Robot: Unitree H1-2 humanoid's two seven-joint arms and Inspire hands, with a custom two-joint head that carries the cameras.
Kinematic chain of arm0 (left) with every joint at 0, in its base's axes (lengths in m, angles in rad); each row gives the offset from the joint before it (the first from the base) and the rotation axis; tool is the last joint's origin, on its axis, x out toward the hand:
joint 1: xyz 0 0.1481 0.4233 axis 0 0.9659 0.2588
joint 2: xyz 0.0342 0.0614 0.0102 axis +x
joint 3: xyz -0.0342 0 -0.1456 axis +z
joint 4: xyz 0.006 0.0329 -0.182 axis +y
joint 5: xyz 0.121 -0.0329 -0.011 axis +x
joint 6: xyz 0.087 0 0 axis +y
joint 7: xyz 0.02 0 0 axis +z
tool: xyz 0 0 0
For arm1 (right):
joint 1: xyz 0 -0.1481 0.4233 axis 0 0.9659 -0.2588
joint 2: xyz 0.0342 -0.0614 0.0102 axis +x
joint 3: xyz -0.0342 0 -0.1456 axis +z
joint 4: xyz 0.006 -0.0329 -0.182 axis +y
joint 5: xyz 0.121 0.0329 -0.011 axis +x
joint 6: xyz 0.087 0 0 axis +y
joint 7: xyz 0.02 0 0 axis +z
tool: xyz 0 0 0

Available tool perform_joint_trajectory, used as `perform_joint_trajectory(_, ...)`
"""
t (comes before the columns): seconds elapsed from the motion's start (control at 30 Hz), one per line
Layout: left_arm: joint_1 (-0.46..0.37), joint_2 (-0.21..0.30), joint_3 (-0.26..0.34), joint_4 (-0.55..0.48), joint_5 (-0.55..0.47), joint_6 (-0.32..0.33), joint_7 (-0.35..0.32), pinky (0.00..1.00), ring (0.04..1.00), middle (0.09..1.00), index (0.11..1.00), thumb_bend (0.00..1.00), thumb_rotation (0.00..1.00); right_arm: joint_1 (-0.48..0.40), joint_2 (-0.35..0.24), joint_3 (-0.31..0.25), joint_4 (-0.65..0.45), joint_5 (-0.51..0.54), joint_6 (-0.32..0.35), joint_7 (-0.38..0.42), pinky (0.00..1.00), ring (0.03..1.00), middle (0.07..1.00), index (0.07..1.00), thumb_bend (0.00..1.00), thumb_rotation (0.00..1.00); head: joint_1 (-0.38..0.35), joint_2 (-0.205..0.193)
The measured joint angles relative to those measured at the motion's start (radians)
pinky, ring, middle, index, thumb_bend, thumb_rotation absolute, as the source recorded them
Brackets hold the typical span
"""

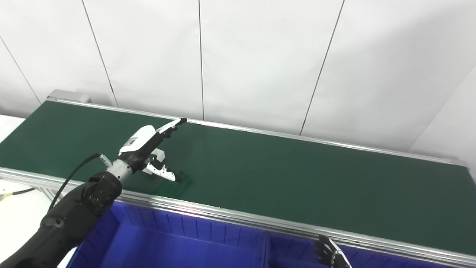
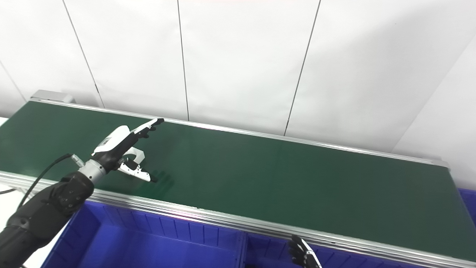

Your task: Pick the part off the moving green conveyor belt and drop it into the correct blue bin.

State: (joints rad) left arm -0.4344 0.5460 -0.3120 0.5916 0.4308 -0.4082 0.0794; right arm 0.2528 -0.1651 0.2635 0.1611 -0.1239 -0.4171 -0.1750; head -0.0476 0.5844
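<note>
My left hand point(image 1: 150, 149) is over the near left part of the green conveyor belt point(image 1: 282, 175), open, with fingers stretched toward the far rail and thumb pointing down at the belt. It holds nothing. A white part shows on the belt in both views, partly hidden by the left hand. My right hand point(image 1: 331, 254) shows only its fingertips at the bottom edge, over the blue bin point(image 1: 178, 242); its state is unclear. The left hand also shows in the right eye view point(image 2: 124, 149), as does the right hand point(image 2: 303, 255).
The blue bin runs along the near side below the belt's aluminium rail point(image 1: 260, 219), split by a divider point(image 1: 266, 247). A second blue bin corner point(image 2: 469, 203) shows at the right end. A white panelled wall point(image 1: 260, 56) stands behind the belt.
</note>
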Motion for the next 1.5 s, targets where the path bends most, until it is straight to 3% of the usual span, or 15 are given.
perform_joint_trajectory(0.1,-0.026,0.001,-0.001,0.024,0.054,0.028,-0.030,0.95,0.977,0.993,0.999,0.92,0.04,0.000,0.001,0.001,0.000,0.009,0.000,0.005,0.81,0.804,0.822,0.857,0.80,0.27,0.003,0.003)
perform_joint_trajectory(0.23,-0.052,0.005,-0.002,0.051,0.110,0.044,-0.057,0.99,0.986,0.995,1.000,0.95,0.01,0.005,0.002,0.001,0.000,0.008,0.000,0.005,0.82,0.803,0.819,0.854,0.80,0.28,0.003,0.006)
perform_joint_trajectory(0.47,-0.087,0.008,-0.027,0.100,0.195,0.086,-0.088,1.00,0.990,0.996,0.999,0.97,0.00,0.006,0.002,0.001,0.000,0.010,0.000,0.006,0.82,0.805,0.819,0.854,0.80,0.26,0.005,0.006)
perform_joint_trajectory(0.63,-0.115,0.008,-0.043,0.130,0.245,0.141,-0.100,1.00,0.995,0.999,0.995,0.93,0.00,0.007,0.002,0.002,0.000,-0.001,0.000,0.004,0.81,0.806,0.820,0.857,0.80,0.29,0.008,0.009)
perform_joint_trajectory(0.9,-0.146,0.007,-0.069,0.168,0.277,0.164,-0.121,0.99,0.974,0.959,0.946,0.87,0.00,0.012,0.002,0.002,0.000,-0.001,0.000,0.005,0.84,0.816,0.825,0.860,0.81,0.31,0.015,0.015)
perform_joint_trajectory(0.93,-0.149,0.006,-0.069,0.182,0.277,0.161,-0.116,0.94,0.935,0.920,0.909,0.76,0.00,0.013,0.002,0.002,0.000,-0.001,0.000,0.005,0.84,0.816,0.825,0.861,0.80,0.31,0.015,0.015)
perform_joint_trajectory(1.0,-0.162,-0.008,-0.066,0.243,0.275,0.135,-0.076,0.84,0.878,0.871,0.861,0.66,0.00,0.015,0.001,0.001,0.000,0.000,0.000,0.006,0.84,0.817,0.827,0.863,0.80,0.30,0.015,0.018)
perform_joint_trajectory(1.1,-0.175,-0.027,-0.062,0.325,0.258,0.066,-0.004,0.60,0.762,0.828,0.816,0.66,0.00,0.017,0.001,0.000,-0.003,0.003,0.000,0.009,0.85,0.823,0.826,0.862,0.80,0.31,0.018,0.020)
perform_joint_trajectory(1.2,-0.193,-0.047,-0.062,0.390,0.250,0.013,0.039,0.55,0.714,0.800,0.796,0.62,0.00,0.018,0.001,0.000,-0.005,0.000,0.000,0.009,0.85,0.821,0.826,0.862,0.80,0.31,0.018,0.021)
perform_joint_trajectory(1.23,-0.198,-0.052,-0.064,0.410,0.245,-0.002,0.050,0.48,0.572,0.765,0.775,0.51,0.00,0.017,0.001,0.000,-0.006,-0.001,0.000,0.009,0.85,0.821,0.826,0.861,0.80,0.32,0.018,0.021)
perform_joint_trajectory(1.3,-0.210,-0.062,-0.076,0.447,0.244,-0.035,0.080,0.38,0.501,0.716,0.744,0.43,0.00,0.020,0.001,-0.002,-0.014,-0.002,0.000,0.009,0.82,0.813,0.822,0.861,0.80,0.32,0.018,0.025)
perform_joint_trajectory(1.43,-0.220,-0.074,-0.120,0.475,0.225,-0.062,0.118,0.36,0.503,0.673,0.702,0.42,0.00,0.024,0.001,-0.002,-0.022,-0.005,0.000,0.006,0.83,0.815,0.824,0.863,0.79,0.29,0.020,0.028)
perform_joint_trajectory(1.5,-0.220,-0.078,-0.146,0.476,0.204,-0.062,0.140,0.34,0.468,0.558,0.662,0.45,0.00,0.027,0.001,-0.003,-0.023,-0.001,0.000,0.006,0.83,0.819,0.830,0.865,0.78,0.29,0.021,0.028)
